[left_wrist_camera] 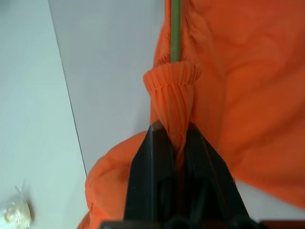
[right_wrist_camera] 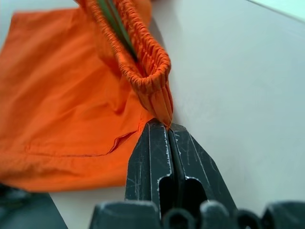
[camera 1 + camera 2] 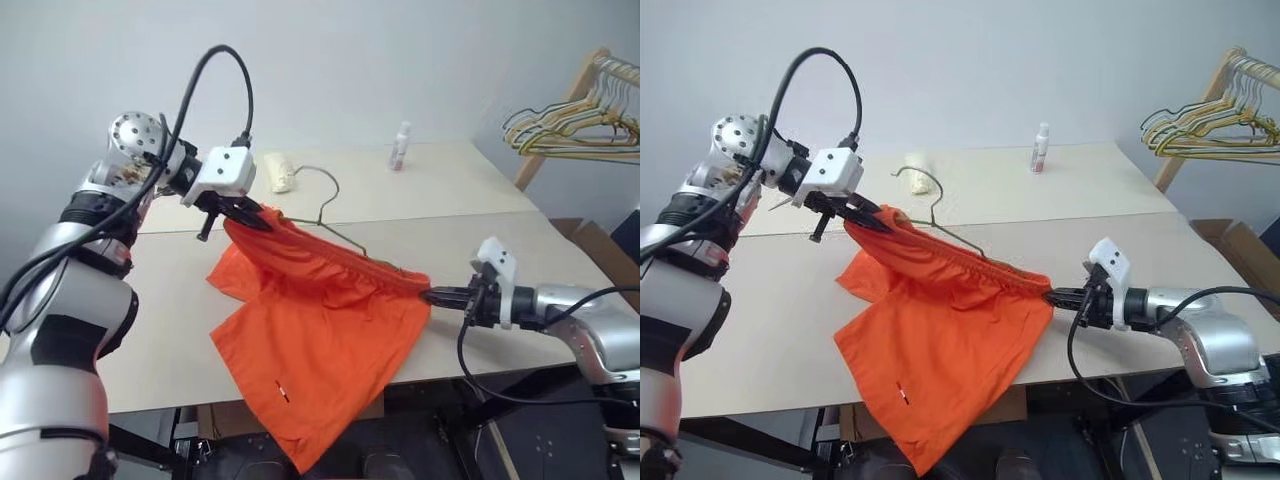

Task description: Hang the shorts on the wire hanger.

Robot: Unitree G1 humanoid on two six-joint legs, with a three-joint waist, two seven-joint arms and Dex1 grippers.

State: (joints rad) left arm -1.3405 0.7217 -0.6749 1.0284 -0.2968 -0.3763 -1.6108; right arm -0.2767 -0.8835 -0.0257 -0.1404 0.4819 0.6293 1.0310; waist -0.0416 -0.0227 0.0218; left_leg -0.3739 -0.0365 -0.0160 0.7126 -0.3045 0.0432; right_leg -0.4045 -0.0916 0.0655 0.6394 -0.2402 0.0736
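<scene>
Above the pale desk [image 3: 470, 235], the shorts [image 3: 320, 330] hang stretched between the two arms, their gathered waistband pulled into a taut line. At the raised end, the left end effector [image 3: 262, 217] has its black fingers clamped tight on a bunched fold of the waistband. At the lower end, near the desk's front edge, the right end effector [image 3: 432, 296] is pinched shut on the other fold. The wire hanger [image 3: 325, 205] runs inside the waistband, its green wire visible within the cloth in both wrist views, its hook rising free behind the shorts. One leg droops past the desk's front edge.
</scene>
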